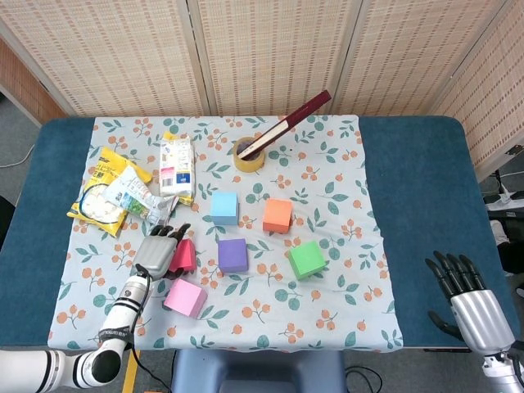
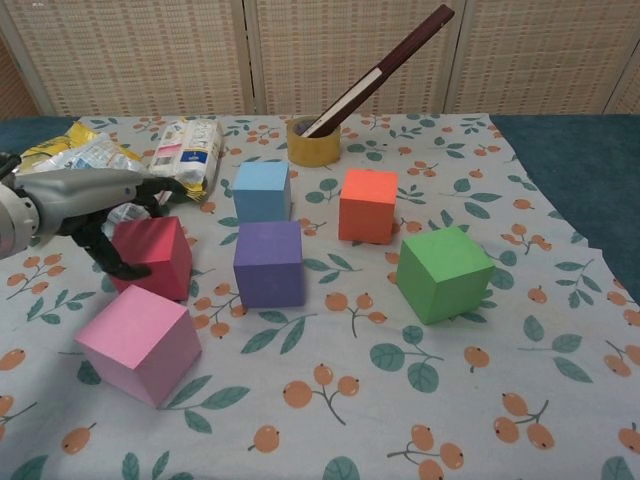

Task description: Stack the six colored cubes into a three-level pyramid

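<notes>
My left hand [image 1: 155, 250] [image 2: 85, 195] holds the red cube [image 1: 186, 255] [image 2: 158, 255], thumb on its front face and fingers curled over its top back edge; the cube rests on the cloth. The pink cube [image 1: 185, 297] [image 2: 140, 342] lies just in front of it. To the right stand the purple cube [image 1: 232, 255] [image 2: 268, 262], blue cube [image 1: 223, 207] [image 2: 261, 190], orange cube [image 1: 277, 214] [image 2: 367, 204] and green cube [image 1: 306, 259] [image 2: 444, 272], all apart. My right hand [image 1: 467, 299] hangs open over the table's right front corner, seen only in the head view.
A yellow tape roll [image 1: 249, 155] [image 2: 313, 143] with a dark red stick [image 1: 299, 114] leaning in it stands behind the cubes. Snack packets [image 1: 123, 190] [image 2: 185, 150] lie at the back left. The floral cloth [image 1: 344, 270] covers the blue table [image 1: 417, 180].
</notes>
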You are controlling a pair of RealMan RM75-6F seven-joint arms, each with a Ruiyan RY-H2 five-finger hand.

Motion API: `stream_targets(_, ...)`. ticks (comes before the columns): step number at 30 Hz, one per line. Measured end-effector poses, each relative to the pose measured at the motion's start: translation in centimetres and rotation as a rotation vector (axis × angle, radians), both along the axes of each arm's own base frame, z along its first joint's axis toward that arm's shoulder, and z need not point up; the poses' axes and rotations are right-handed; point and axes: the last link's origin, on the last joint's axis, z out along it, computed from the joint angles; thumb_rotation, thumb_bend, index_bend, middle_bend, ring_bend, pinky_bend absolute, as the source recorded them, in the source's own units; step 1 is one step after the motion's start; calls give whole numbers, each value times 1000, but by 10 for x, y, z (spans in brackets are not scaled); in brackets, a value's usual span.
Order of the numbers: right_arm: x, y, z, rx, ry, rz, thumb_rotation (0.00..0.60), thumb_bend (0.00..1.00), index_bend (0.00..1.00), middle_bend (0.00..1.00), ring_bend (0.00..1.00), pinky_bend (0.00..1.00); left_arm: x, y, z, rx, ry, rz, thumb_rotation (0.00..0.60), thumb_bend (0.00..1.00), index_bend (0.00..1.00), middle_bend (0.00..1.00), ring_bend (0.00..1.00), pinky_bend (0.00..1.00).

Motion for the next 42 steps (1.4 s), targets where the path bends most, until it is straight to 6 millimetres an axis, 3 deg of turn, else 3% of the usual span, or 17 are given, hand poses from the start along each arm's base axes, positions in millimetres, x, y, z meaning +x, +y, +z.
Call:
stream_targets(27, -2, -4, 0, 13, -3, -12, 600, 100, 0, 0, 0, 0, 36, 5, -11, -64, -30, -72, 600, 311, 0, 475, 167, 126)
stream_targets(42, -2, -4, 3, 7, -8, -13, 600, 100, 0, 0, 0, 0, 39, 9, -20, -73, -15, -62, 600, 310, 0, 472, 168, 126)
